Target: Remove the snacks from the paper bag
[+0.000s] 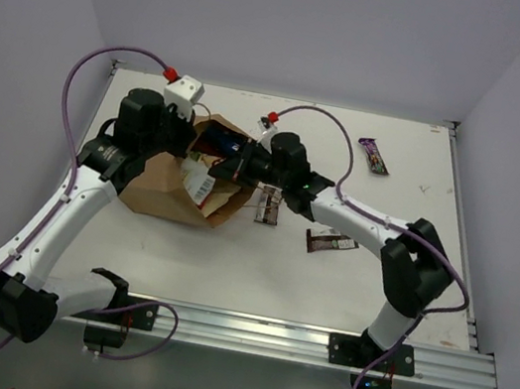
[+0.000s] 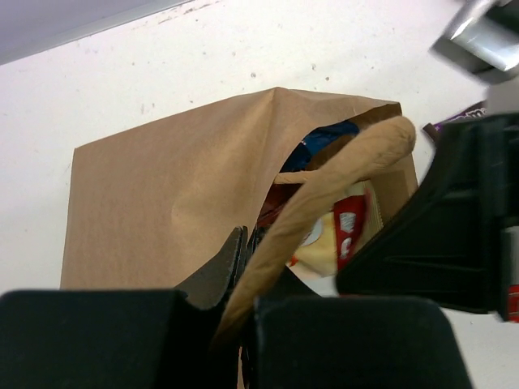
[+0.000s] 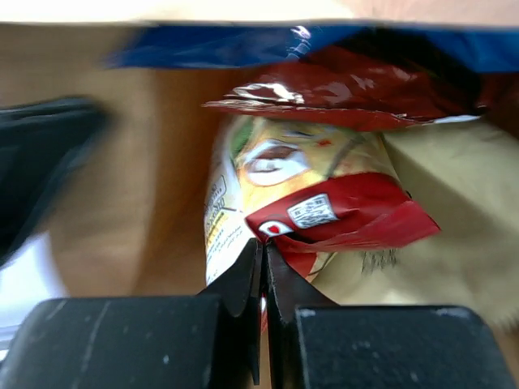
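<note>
Pincers are both clenched. The left pincer has its two fingers pressed together on a tan strip of paper at the mouth of the paper bag; whether that strip is a handle or the rolled rim I cannot tell. Seen from above, this left pincer sits at the far edge of the bag, which slumps on the table with its mouth turned toward the right arm.

The right pincer is inside that mouth, nipped tight on the lower edge of a yellow-and-red packet, a sliver of red showing between its fingers. Just beyond its tips, above that packet, lies a dark red packet, and farther in, a blue packet runs across the top. From overhead the right pincer is buried in the opening, opposite the left one.

Seen from above, three snacks show outside the bag. A dark brown bar rests on the table just behind the right pincer, beside the bag's mouth. A second dark brown bar lies farther right, just in front of the right forearm. A purple candy bar is well apart from both pincers, toward the far right of the table.
</note>
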`<control>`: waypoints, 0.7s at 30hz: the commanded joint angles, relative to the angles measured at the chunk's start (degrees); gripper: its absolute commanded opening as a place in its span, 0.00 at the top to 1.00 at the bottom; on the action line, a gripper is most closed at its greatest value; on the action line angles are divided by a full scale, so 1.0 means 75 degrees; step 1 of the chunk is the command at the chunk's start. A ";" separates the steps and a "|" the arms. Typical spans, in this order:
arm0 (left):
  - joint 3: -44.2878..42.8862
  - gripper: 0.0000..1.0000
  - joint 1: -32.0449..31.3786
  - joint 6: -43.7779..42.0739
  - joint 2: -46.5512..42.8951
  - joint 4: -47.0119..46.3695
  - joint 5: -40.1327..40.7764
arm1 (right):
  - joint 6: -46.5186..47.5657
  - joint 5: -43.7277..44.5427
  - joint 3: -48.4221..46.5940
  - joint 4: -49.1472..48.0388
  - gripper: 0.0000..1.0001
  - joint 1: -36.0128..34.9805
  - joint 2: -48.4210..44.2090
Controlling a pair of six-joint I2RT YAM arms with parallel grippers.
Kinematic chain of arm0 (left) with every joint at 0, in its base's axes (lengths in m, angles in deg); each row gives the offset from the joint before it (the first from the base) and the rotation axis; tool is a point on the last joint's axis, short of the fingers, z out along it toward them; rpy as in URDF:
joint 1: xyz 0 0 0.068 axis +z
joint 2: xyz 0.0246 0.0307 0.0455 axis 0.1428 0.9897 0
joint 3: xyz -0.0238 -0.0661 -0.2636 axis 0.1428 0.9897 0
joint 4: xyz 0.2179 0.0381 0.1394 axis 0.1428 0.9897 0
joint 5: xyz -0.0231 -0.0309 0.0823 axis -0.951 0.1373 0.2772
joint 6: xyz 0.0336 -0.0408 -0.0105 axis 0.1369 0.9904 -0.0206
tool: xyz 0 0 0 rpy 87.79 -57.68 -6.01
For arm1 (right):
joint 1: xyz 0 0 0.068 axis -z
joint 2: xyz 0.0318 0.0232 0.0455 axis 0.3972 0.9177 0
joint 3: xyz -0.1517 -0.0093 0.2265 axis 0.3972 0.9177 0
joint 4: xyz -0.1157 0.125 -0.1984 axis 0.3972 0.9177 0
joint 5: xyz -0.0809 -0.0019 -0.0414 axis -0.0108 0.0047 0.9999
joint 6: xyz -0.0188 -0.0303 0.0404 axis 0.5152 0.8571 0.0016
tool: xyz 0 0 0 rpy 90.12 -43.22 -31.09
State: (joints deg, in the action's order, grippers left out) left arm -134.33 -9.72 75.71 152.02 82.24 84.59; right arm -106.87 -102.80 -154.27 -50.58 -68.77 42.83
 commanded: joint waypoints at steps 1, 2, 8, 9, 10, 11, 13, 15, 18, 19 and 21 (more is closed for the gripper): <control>0.0167 1.00 0.0071 0.0026 -0.0181 -0.0069 0.0511 | 0.0666 -0.0512 0.0094 0.0149 1.00 0.0470 -0.1249; 0.0191 1.00 0.0071 0.0026 -0.0158 -0.0081 0.0766 | 0.0750 -0.0642 0.0141 0.0278 1.00 0.0528 -0.1564; 0.0297 1.00 0.0071 0.0050 0.0018 -0.0128 0.0921 | 0.1207 -0.1719 0.0142 0.0923 1.00 0.1044 -0.2725; 0.0297 1.00 0.0071 0.0050 0.0018 -0.0128 0.0933 | 0.1335 -0.1791 0.0060 0.1214 1.00 0.1149 -0.2867; 0.0262 1.00 0.0071 0.0050 0.0018 -0.0128 0.0956 | 0.1627 -0.1872 -0.0033 0.1414 1.00 0.1208 -0.3007; 0.0238 1.00 0.0071 0.0050 0.0030 -0.0128 0.1038 | 0.1745 -0.2013 -0.0232 0.1578 1.00 0.1278 -0.3136; 0.0168 1.00 0.0071 0.0026 0.0030 -0.0128 0.1143 | 0.1910 -0.2119 -0.0339 0.1953 1.00 0.1571 -0.3535; 0.0121 1.00 0.0083 -0.0009 0.0100 -0.0070 0.1389 | 0.1922 -0.2307 -0.0456 0.2083 1.00 0.1968 -0.3920; 0.0144 1.00 0.0211 -0.0067 0.0241 0.0024 0.1660 | 0.1946 -0.2493 -0.0807 0.2375 1.00 0.2647 -0.4145; 0.0144 1.00 0.0258 -0.0067 0.0287 0.0036 0.1660 | 0.1934 -0.2518 -0.0912 0.2423 1.00 0.2824 -0.4180; 0.0214 1.00 0.0363 -0.0056 0.0323 0.0001 0.1730 | 0.1899 -0.2588 -0.1275 0.2529 1.00 0.3280 -0.4146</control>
State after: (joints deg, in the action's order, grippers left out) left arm -133.02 -8.82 76.13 153.75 81.61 93.39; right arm -93.76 -119.39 -158.51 -31.44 -47.63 13.67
